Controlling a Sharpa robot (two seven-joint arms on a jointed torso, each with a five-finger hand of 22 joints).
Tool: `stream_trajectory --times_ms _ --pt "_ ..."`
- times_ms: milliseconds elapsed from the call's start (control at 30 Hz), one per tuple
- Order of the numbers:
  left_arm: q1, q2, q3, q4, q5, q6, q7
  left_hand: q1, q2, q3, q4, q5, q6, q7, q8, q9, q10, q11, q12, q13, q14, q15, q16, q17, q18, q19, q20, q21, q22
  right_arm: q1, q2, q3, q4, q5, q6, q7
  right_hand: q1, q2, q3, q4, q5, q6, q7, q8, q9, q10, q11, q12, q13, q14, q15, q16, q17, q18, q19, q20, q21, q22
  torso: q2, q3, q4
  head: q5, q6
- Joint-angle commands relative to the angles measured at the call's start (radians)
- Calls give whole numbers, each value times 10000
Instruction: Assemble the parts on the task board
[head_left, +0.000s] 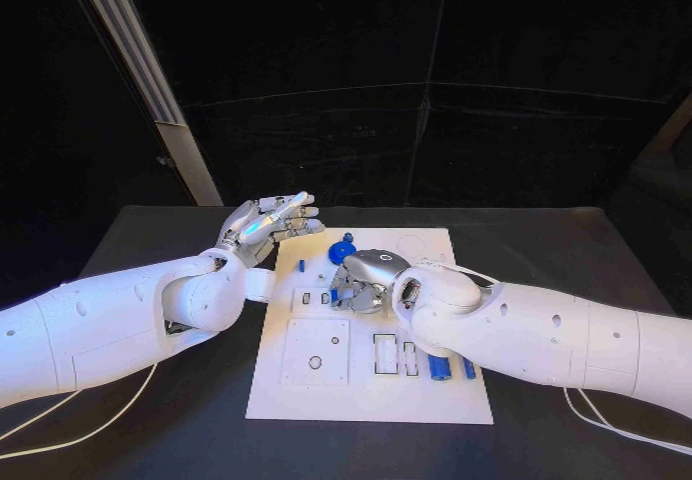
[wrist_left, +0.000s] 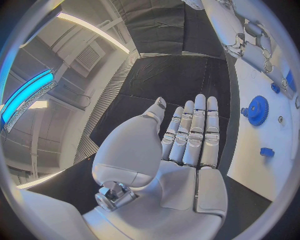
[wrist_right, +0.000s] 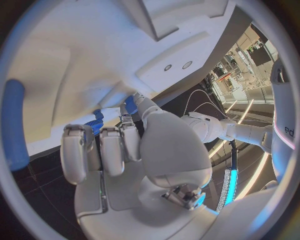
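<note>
The white task board (head_left: 364, 398) lies in the middle of the black table. My right hand (head_left: 369, 280) is low over the board's middle, fingers curled down. In the right wrist view its thumb and a fingertip (wrist_right: 127, 126) pinch a small blue part (wrist_right: 129, 104) above the board (wrist_right: 75, 50), with a ribbed blue piece (wrist_right: 96, 121) beside the fingers. A blue gear (head_left: 342, 248) stands just beyond that hand. My left hand (head_left: 267, 224) is raised off the board's far left corner, fingers straight and holding nothing. The left wrist view shows this flat hand (wrist_left: 187, 145) and the gear (wrist_left: 256, 110).
Blue bars (head_left: 438, 366) lie near the board's right edge, beside rectangular slots (head_left: 385, 353). A thin blue peg (head_left: 300, 265) stands near the left edge. A square plate (head_left: 315, 353) with a hole sits at the near left. Cables (head_left: 87, 425) trail on the table.
</note>
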Motion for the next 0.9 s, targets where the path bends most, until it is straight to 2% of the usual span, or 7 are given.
stream_trajectory --times_ms 33,433,633,733,800,900 --pt "19 6 8 0 14 149 19 42 71 -14 -57 38 55 8 -35 -6 -2 -11 -50 -14 -26 7 -37 12 145 61 11 -61 -18 -29 -15 -37 -12 -149 188 -283 -112 -68 -6 59 3 -125 5 -77 -10 -46 73 -71 1004 681 68 -58 911 91 68 32 -70 1334 0 -2 2 -10 13" --pt "19 15 8 -15 13 177 -10 38 70 -12 -60 38 54 10 -38 -7 -4 -10 -54 -15 -29 8 -40 13 145 62 11 -63 -20 -29 24 -37 -32 -154 -32 -365 -482 -336 -169 255 77 -450 107 -254 -17 -227 171 -356 788 658 155 -109 826 115 -7 116 -123 1237 -1 -7 4 -40 7" --pt "19 19 8 -24 11 201 -21 38 70 -12 -60 38 54 10 -38 -7 -4 -10 -54 -15 -29 8 -40 13 145 62 11 -63 -20 -29 35 -37 -26 -154 -195 -355 -766 -516 -432 443 61 -759 157 -283 -13 -314 229 -481 689 651 207 -127 801 124 -30 170 -146 1207 -1 -3 5 -40 -4" --pt "19 19 8 -28 11 205 -24 38 70 -12 -60 38 54 10 -38 -7 -4 -10 -54 -15 -29 8 -40 13 145 62 11 -63 -20 -29 33 -37 -13 -154 -384 -339 -949 -586 -638 596 -10 -902 182 -283 -10 -335 253 -509 662 648 227 -135 791 129 -46 192 -159 1187 -3 -3 3 -38 -7" --pt "19 18 8 -33 11 207 -24 38 70 -12 -60 38 54 10 -38 -7 -4 -10 -54 -15 -29 8 -40 13 145 62 11 -63 -20 -30 21 -38 7 -133 -681 -276 -1046 -612 -784 705 -42 -1013 204 -284 -9 -343 274 -516 652 646 246 -141 783 129 -45 207 -161 1186 -4 -3 1 -37 -8" --pt "19 16 8 -41 11 210 -24 38 70 -12 -60 38 54 10 -38 -7 -4 -10 -54 -15 -29 8 -40 13 145 62 11 -63 -20 -31 -15 -38 41 -42 -1148 20 -1162 -735 -1105 877 124 -1354 282 -303 -30 -441 340 -642 547 646 295 -141 790 135 -67 247 -180 1157 -4 -2 -4 -43 -4"
